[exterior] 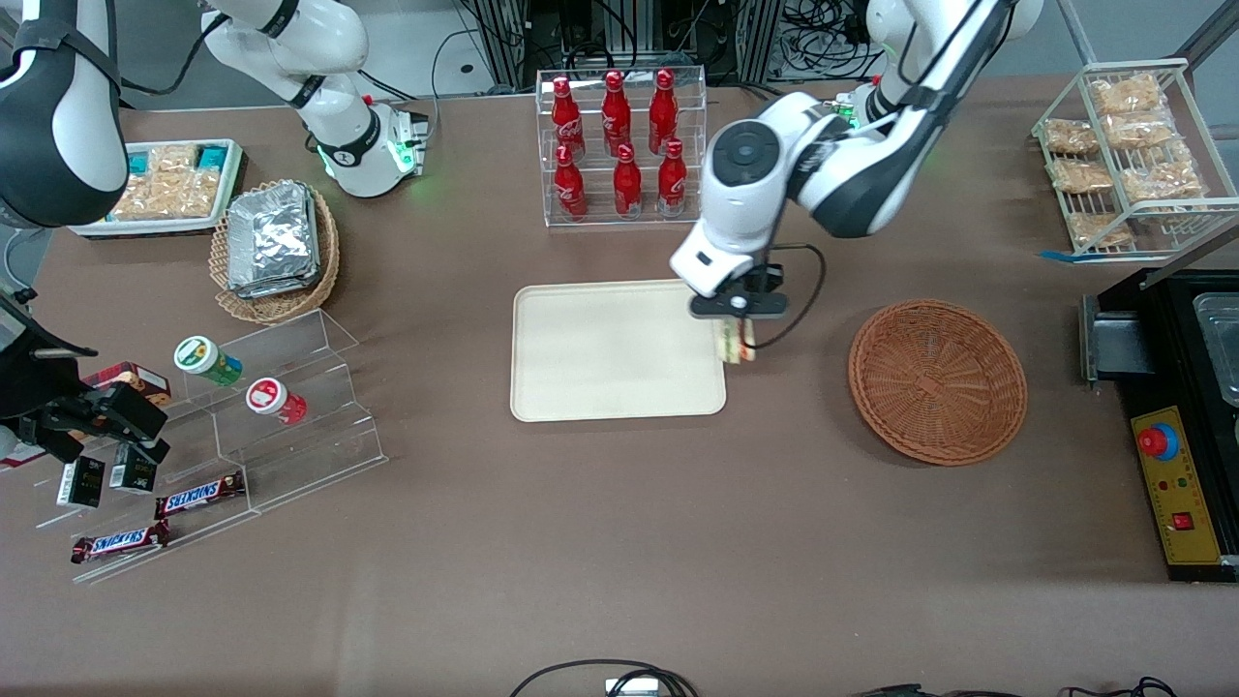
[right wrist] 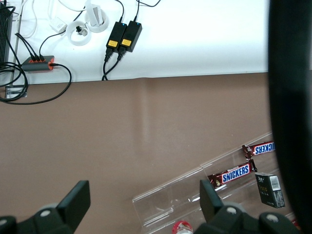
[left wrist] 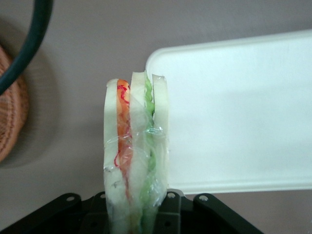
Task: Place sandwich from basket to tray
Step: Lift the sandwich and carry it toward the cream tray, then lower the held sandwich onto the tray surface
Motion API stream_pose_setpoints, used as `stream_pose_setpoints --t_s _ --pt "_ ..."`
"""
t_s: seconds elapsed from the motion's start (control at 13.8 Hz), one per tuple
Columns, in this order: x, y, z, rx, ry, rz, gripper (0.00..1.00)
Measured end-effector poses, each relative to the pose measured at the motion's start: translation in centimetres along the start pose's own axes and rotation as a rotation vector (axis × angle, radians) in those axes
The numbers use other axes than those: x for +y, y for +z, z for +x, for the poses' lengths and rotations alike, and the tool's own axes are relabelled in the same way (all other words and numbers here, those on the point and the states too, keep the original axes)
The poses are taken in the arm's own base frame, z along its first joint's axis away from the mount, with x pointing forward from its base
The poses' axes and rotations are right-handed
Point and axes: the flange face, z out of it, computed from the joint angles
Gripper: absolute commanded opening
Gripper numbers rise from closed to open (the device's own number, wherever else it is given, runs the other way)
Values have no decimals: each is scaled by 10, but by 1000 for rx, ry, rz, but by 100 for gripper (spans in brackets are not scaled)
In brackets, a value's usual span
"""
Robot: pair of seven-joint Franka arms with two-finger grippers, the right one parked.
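My left gripper [exterior: 738, 334] hangs over the edge of the cream tray [exterior: 600, 350] that faces the reddish-brown wicker basket [exterior: 937, 379], shut on the clear-wrapped sandwich [exterior: 735, 342]. In the left wrist view the sandwich [left wrist: 136, 151] stands on edge between the fingers, white bread with orange and green layers, above a rounded corner of the tray [left wrist: 234, 117]. The basket [left wrist: 12, 122] shows as a wicker rim off to the side. The basket holds nothing that I can see.
A clear rack of red bottles [exterior: 619, 145] stands just past the tray, farther from the camera. A tan basket of foil packs [exterior: 276, 242] and clear steps with Snickers bars [exterior: 198, 496] lie toward the parked arm's end. A wire rack of bagged snacks [exterior: 1128, 155] and a black control box [exterior: 1176, 484] sit toward the working arm's end.
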Motion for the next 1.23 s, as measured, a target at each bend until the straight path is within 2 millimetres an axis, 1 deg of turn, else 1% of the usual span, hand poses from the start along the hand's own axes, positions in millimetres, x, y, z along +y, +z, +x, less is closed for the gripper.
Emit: stream_pose_setpoints --t_s 0.22,0.43,0.58,0.72,0.94,1.09,1.16,1.23 --pt "20 26 -5 -34 42 -24 0" --pt "38 46 -11 -20 94 -39 0" --pt "48 63 -15 -3 100 -29 0" --pt "56 88 -16 16 87 -15 0" --pt "66 130 -21 28 64 9 0" --pt "72 152 -27 33 62 23 2" --pt "76 157 -29 41 60 22 30" --pt "78 156 -29 47 56 21 64"
